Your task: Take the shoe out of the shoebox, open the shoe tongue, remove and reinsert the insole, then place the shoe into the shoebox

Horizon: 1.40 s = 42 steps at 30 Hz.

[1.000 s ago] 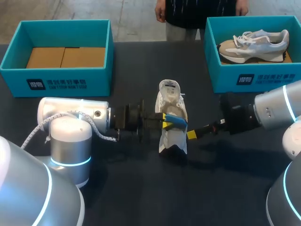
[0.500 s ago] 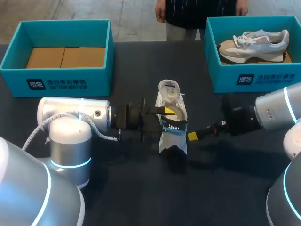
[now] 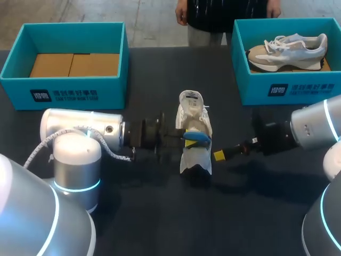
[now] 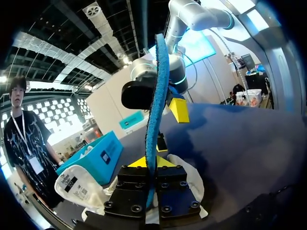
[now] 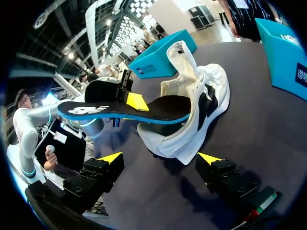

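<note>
A white shoe (image 3: 194, 120) stands in the middle of the table, its tongue pulled up. My left gripper (image 3: 184, 137) comes in from the shoe's left and is shut on the black and blue insole (image 3: 197, 137). In the left wrist view the insole (image 4: 156, 105) stands edge-on between the yellow tips of the left gripper (image 4: 151, 162). The insole (image 5: 129, 111) stands steeply up out of the shoe's (image 5: 196, 112) opening, with most of its length outside. My right gripper (image 5: 160, 158) is open just right of the shoe, one yellow tip (image 3: 218, 155) near the sole, holding nothing.
A teal shoebox (image 3: 32, 80) at the back left holds only cardboard. Another teal shoebox (image 3: 287, 88) at the back right holds a beige and white sneaker (image 3: 287, 50). The dark table (image 3: 160, 213) lies bare in front of the shoe.
My left gripper opened for a moment, and the insole lay flatter on the shoe. It has shut on the insole again. My right gripper has drifted slightly to the right.
</note>
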Motion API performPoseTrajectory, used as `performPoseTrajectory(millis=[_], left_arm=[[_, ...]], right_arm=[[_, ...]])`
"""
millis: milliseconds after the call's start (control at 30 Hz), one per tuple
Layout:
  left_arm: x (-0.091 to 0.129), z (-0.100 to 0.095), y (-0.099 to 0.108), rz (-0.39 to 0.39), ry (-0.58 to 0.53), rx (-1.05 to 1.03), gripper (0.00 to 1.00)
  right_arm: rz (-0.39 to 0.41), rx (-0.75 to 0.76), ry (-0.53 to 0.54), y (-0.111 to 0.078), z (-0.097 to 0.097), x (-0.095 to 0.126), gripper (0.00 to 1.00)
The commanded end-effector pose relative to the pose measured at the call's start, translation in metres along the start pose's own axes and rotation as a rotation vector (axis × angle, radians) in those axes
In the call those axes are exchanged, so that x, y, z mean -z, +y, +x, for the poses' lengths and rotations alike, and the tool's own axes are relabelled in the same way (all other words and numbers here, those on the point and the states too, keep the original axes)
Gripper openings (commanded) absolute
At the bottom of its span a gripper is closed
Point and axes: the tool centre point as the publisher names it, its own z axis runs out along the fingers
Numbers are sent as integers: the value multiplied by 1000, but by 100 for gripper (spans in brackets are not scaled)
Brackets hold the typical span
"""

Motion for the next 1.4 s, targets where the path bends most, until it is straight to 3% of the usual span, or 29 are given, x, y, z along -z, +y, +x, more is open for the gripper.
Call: performPoseTrajectory(millis=[33, 367, 600, 667, 767, 867, 1233, 1333, 1400], left_arm=[[-3, -6, 7, -21, 11, 1, 0], [-2, -10, 29, -83, 13, 2, 0], [-4, -12, 25, -68, 2, 5, 0], [-2, -11, 22, -62, 1, 2, 32], [0, -11, 17, -53, -7, -4, 35], [2, -10, 10, -42, -12, -12, 47], [3, -4, -5, -15, 4, -32, 40], [3, -2, -3, -18, 10, -28, 27], [2, -2, 0, -24, 15, -20, 0]], right_arm=[[-3, -2, -7, -1, 3, 0, 100], [-8, -10, -8, -4, 4, -1, 100], [-8, -13, -6, -5, 4, -3, 100], [-8, -12, -5, -4, 4, -4, 100], [-7, -11, -4, -4, 5, -4, 100], [-6, -11, -5, -4, 5, -4, 100], [-4, -12, -4, -4, 5, -5, 100], [-5, -13, -5, -5, 6, -5, 100], [-5, -15, -5, -5, 6, -5, 100]])
